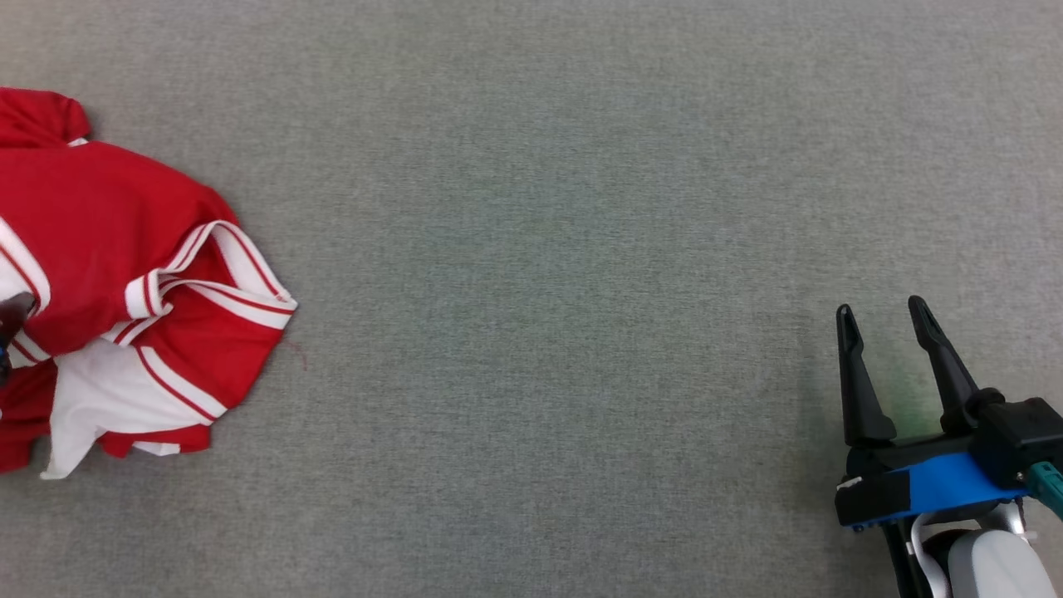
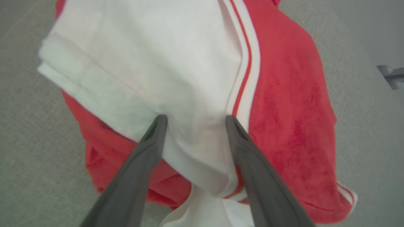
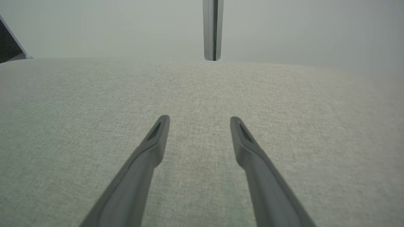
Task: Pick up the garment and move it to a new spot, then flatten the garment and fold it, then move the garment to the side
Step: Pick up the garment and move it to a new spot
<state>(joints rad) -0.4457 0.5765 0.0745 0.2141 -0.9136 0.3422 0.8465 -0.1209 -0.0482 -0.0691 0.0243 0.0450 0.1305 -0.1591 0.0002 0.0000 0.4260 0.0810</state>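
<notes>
Over at the far left of the table, the garment is a crumpled red-and-white heap, not flat and not folded, so I'd say basically nothing is done yet. The left gripper hangs right over its white panel with jaws spread wide and nothing pinched, so it looks lined up for the first pick-up. The right gripper is well apart at the lower right, also wide open over bare grey table. Moving, flattening, folding and setting aside are all left.

Garment: red with white panels and white trim carrying thin red stripes. Bench: pale grey-green weave. Right claw: black, on a blue base.
</notes>
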